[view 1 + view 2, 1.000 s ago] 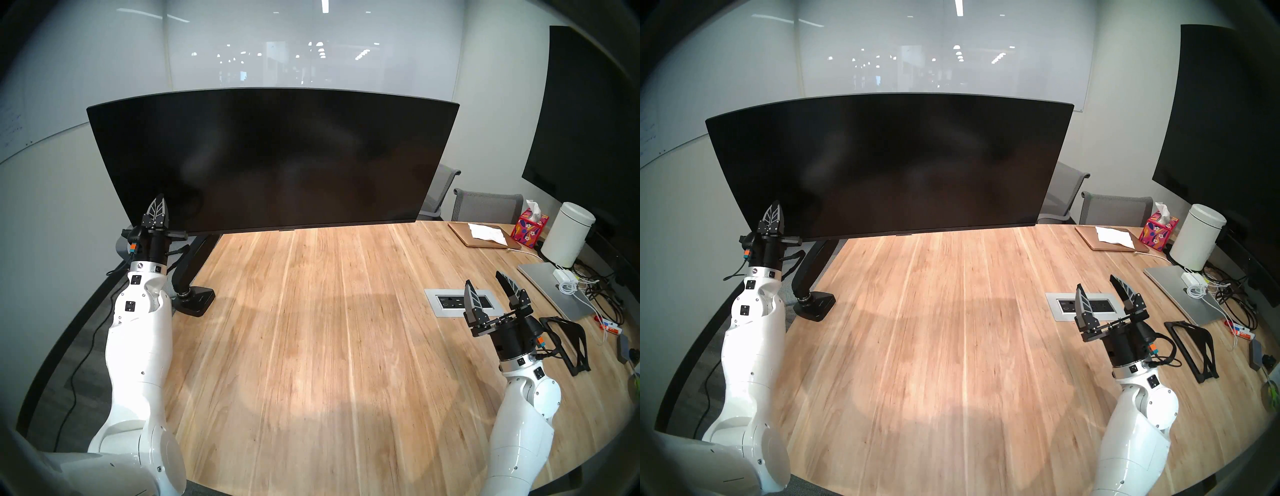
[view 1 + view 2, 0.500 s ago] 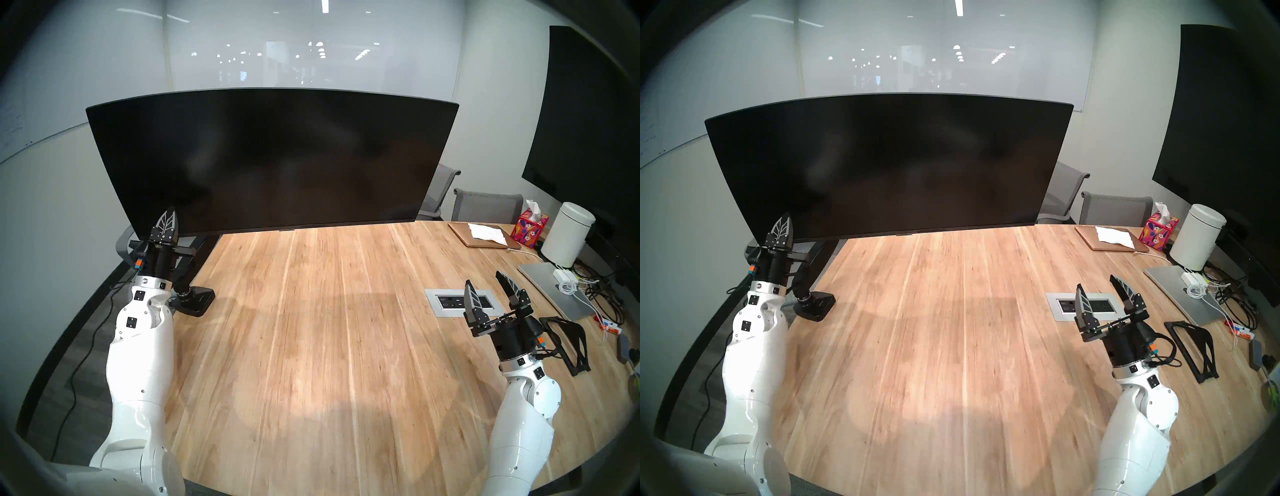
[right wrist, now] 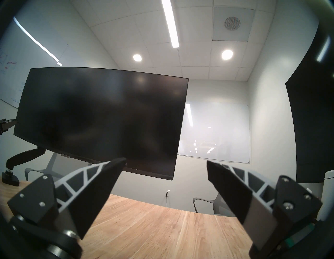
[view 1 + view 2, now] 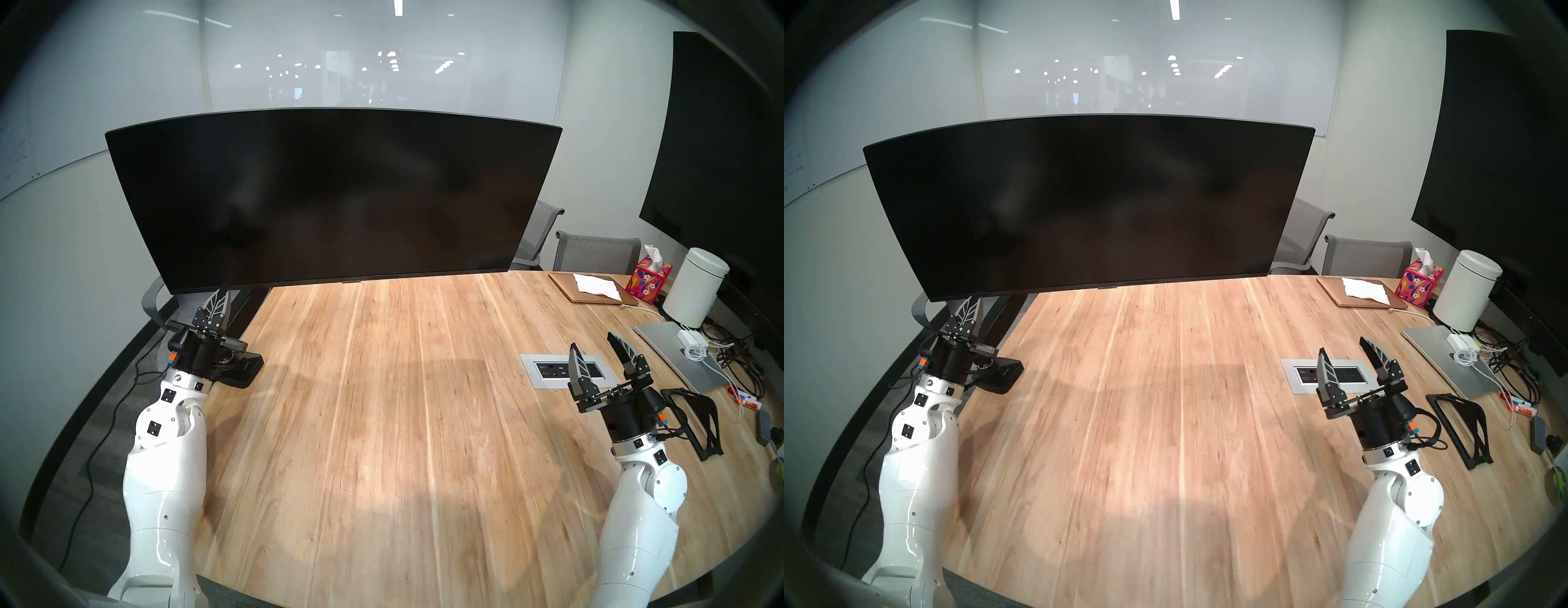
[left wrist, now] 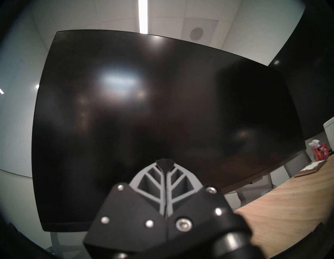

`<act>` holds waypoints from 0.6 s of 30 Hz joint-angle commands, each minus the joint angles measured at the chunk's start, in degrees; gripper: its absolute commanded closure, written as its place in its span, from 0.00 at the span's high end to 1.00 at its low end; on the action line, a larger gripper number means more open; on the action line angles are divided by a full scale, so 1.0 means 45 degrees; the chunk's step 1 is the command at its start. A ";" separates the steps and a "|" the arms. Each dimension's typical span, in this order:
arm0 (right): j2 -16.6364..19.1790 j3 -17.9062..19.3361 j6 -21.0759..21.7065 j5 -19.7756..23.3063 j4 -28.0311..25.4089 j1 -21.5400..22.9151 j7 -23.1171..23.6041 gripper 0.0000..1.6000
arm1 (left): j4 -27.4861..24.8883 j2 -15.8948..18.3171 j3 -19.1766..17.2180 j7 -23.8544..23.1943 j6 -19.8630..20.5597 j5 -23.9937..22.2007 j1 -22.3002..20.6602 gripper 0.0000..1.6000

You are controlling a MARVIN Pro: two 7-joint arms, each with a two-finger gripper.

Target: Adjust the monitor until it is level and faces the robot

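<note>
The monitor (image 4: 335, 195) is a very wide curved black screen at the far side of the wooden table (image 4: 382, 424), held on a black jointed arm mount (image 4: 250, 303). Its screen faces me, and its bottom edge sits slightly lower at the left. It also shows in the other views (image 4: 1089, 204) (image 5: 162, 108) (image 3: 101, 123). My left gripper (image 4: 223, 292) (image 4: 974, 299) (image 5: 165, 161) is shut and empty, just below the monitor's lower left corner and apart from it. My right gripper (image 4: 592, 341) (image 4: 1343, 344) (image 3: 166, 161) is open and empty above the table's right side.
The mount's base (image 4: 244, 367) is clamped at the table's left edge beside my left wrist. A power outlet panel (image 4: 551, 369) sits under my right gripper. A laptop (image 4: 679, 356), cables, black stand (image 4: 695, 420), white canister (image 4: 695, 293) and tissue box (image 4: 647, 278) crowd the right. A large flat screen (image 4: 721, 148) hangs on the right wall.
My left gripper has drawn down and back toward me, from the monitor's lower left corner to below it. The monitor and my right arm have not visibly moved.
</note>
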 commanded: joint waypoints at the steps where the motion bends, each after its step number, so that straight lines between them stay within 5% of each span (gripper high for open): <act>1: -0.0023 -0.0015 0.0006 0.0124 -0.0234 0.0041 0.0030 1.00 | -0.0585 0.0285 -0.0089 -0.0494 0.0140 -0.0144 0.0883 0.00; 8: -0.0023 -0.0015 0.0007 0.0125 -0.0236 0.0040 0.0030 1.00 | -0.0914 0.0615 0.0118 -0.1597 0.0748 -0.0837 0.1244 0.00; 18: -0.0023 -0.0015 0.0007 0.0125 -0.0235 0.0040 0.0030 1.00 | -0.1661 0.0474 0.0461 -0.2045 0.0918 -0.0454 0.1583 0.00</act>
